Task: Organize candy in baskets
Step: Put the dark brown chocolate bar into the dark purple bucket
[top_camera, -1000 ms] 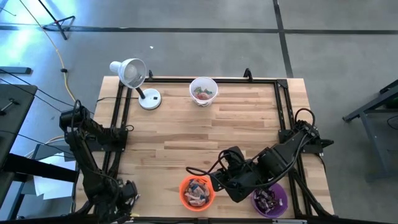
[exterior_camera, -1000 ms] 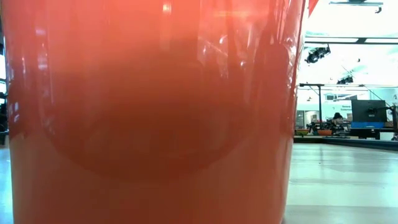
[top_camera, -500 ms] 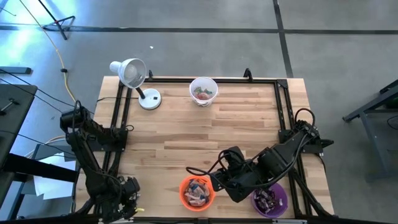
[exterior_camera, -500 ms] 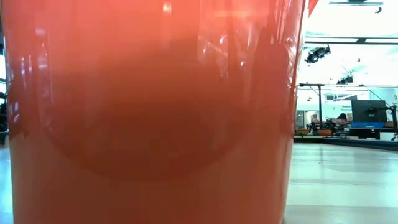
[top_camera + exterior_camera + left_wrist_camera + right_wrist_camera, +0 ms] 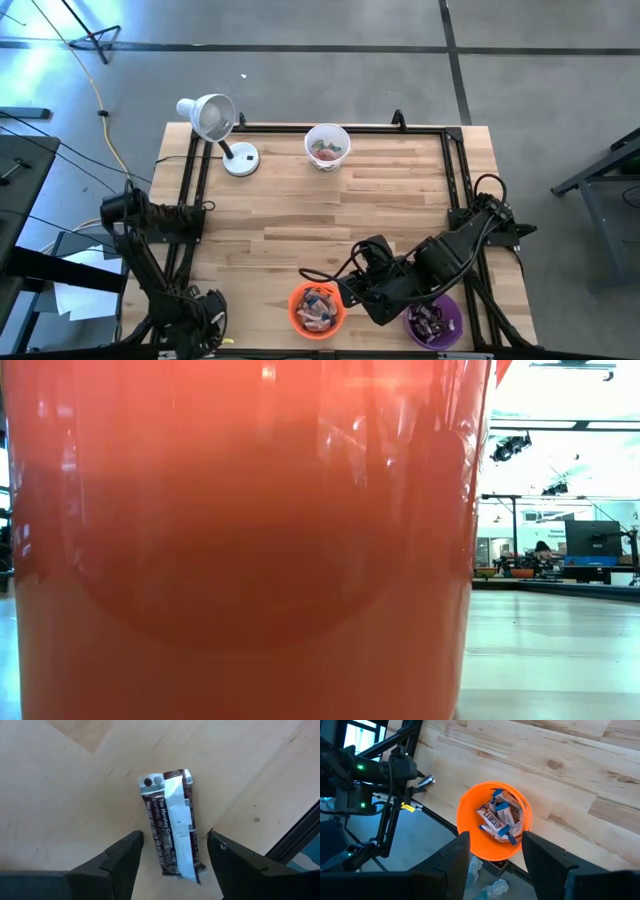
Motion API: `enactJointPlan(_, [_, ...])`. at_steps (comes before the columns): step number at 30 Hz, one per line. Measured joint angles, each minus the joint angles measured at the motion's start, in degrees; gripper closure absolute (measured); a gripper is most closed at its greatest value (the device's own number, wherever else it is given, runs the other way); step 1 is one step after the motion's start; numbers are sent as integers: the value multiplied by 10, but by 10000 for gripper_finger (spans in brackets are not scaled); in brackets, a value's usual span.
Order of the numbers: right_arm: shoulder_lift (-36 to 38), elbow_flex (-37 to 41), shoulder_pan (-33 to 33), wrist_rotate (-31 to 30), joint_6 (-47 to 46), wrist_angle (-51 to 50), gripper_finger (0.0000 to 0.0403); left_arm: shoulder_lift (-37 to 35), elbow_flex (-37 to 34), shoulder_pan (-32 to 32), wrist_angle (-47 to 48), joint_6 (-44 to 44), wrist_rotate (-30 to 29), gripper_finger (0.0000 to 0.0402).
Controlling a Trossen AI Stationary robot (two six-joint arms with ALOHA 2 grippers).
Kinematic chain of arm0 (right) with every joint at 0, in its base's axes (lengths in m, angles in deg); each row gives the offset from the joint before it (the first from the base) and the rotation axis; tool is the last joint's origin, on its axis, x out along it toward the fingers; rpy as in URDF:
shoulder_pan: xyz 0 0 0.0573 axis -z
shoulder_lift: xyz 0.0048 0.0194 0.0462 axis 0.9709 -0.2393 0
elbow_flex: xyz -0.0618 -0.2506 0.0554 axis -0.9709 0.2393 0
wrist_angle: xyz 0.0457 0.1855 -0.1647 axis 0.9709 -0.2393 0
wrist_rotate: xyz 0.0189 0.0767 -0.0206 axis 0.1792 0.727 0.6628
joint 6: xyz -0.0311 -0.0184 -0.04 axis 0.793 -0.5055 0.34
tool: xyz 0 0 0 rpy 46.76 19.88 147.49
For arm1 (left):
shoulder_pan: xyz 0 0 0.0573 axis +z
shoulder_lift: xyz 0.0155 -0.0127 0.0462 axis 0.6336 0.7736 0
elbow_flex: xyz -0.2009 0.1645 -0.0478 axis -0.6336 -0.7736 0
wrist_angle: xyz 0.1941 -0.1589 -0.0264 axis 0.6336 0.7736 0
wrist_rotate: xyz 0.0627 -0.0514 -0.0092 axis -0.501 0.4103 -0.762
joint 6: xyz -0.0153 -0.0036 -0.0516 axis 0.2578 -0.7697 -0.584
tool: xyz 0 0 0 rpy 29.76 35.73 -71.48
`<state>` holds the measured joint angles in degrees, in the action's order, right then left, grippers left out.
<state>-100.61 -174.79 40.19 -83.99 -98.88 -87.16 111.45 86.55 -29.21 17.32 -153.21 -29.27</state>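
A dark brown and silver candy bar lies flat on the wood at the table's near left corner. My left gripper points down over it, open, with one finger on each side of the bar's end, apart from it. My right gripper hangs open and empty above the orange basket, which holds several blue-silver bars. The purple basket stands to its right with dark candy inside. The white basket stands at the far middle, also with candy in it.
A white desk lamp stands at the far left on its round base. A black frame runs along the table's edges. The orange basket's wall fills most of the low view. Bare wood lies in the table's middle.
My left gripper has come down toward the table at the near left corner and stayed open. The right arm and the baskets have kept still.
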Motion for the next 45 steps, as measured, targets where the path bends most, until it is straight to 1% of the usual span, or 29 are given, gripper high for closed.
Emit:
enactJointPlan(3, [0, 0, 0, 0, 0, 0, 230, 19, 1, 0, 4, -4, 0, 186])
enactJointPlan(7, [0, 0, 0, 0, 0, 0, 230, 24, 2, 1, 7, -30, -1, 189])
enactJointPlan(11, [0, 0, 0, 0, 0, 0, 230, 24, 1, 8, 11, -40, 14, 212])
enactJointPlan(14, [0, 0, 0, 0, 0, 0, 230, 23, 0, 9, 16, -41, 19, 247])
enactJointPlan(22, [0, 0, 0, 0, 0, 1, 230, 11, -3, 24, 19, -41, 25, 374])
enactJointPlan(24, [0, 0, 0, 0, 0, 1, 230, -1, -3, 28, 15, -36, 22, 391])
enactJointPlan(26, [0, 0, 0, 0, 0, 1, 230, -14, -5, 34, 15, -12, 8, 391])
enactJointPlan(29, [0, 0, 0, 0, 0, 2, 230, -51, -6, 49, 23, 22, -26, 381])
enactJointPlan(33, [0, 0, 0, 0, 0, 4, 230, -105, -5, 61, 33, 61, -44, 377])
enactJointPlan(39, [0, 0, 0, 0, 0, 4, 230, -181, -4, 88, 31, 135, -122, 381])
enactJointPlan(45, [0, 0, 0, 0, 0, 4, 230, -241, -4, 124, -18, 242, -190, 382])
